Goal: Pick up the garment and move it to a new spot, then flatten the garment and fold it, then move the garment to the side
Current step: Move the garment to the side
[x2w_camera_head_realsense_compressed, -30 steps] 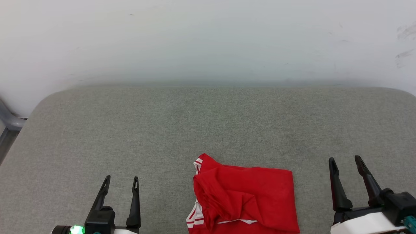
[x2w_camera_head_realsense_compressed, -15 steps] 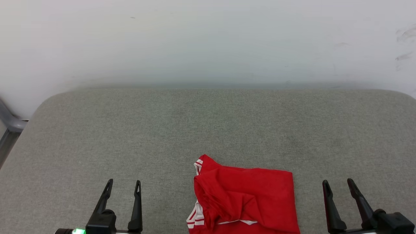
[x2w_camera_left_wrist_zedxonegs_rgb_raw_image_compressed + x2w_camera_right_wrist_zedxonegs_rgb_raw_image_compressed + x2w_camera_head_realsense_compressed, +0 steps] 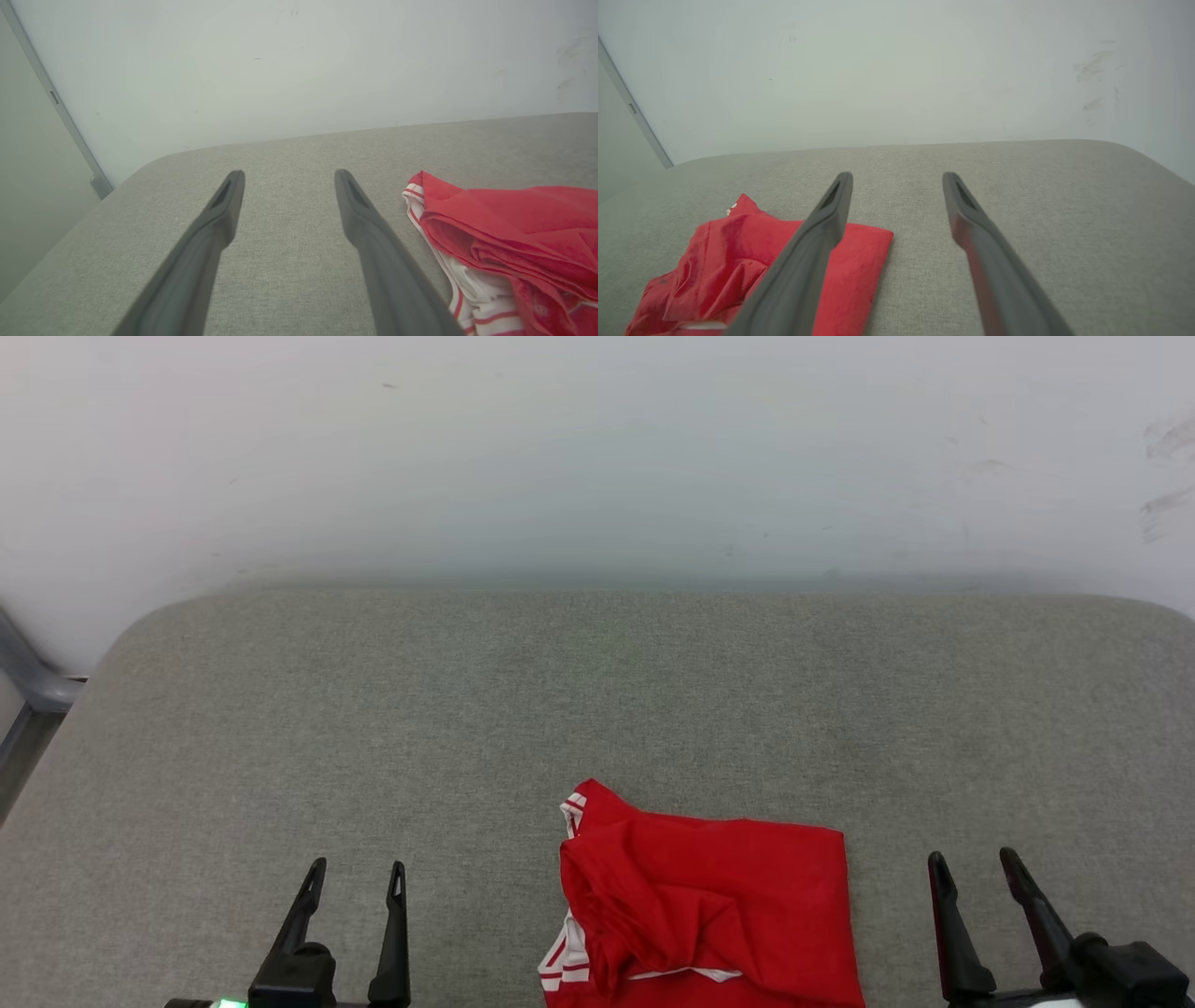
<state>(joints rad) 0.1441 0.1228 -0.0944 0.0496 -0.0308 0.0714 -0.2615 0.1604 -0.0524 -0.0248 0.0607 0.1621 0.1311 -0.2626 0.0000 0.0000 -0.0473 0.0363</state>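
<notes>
Two sets of jaws, wide apart and empty: left gripper (image 3: 359, 865) at 7 o'clock, right gripper (image 3: 970, 855) at 5, parked clear of the loosely folded garment (image 3: 709, 905) at 6 on the tabletop (image 3: 597, 709), probably avoiding snags.

A plain test room or lab corner, by the look of it. Under the left gripper (image 3: 359, 866) and the right gripper (image 3: 970, 855), and on ahead of them, spreads a padded surface (image 3: 597, 709) covered in grey-green woven cloth, its far corners rounded. Beyond the fingertips stands a white painted wall (image 3: 597, 448), with dark scuff marks (image 3: 1162, 504) up past the right gripper. Out past the left gripper, a grey metal rail (image 3: 28, 681) runs along the wall.
</notes>
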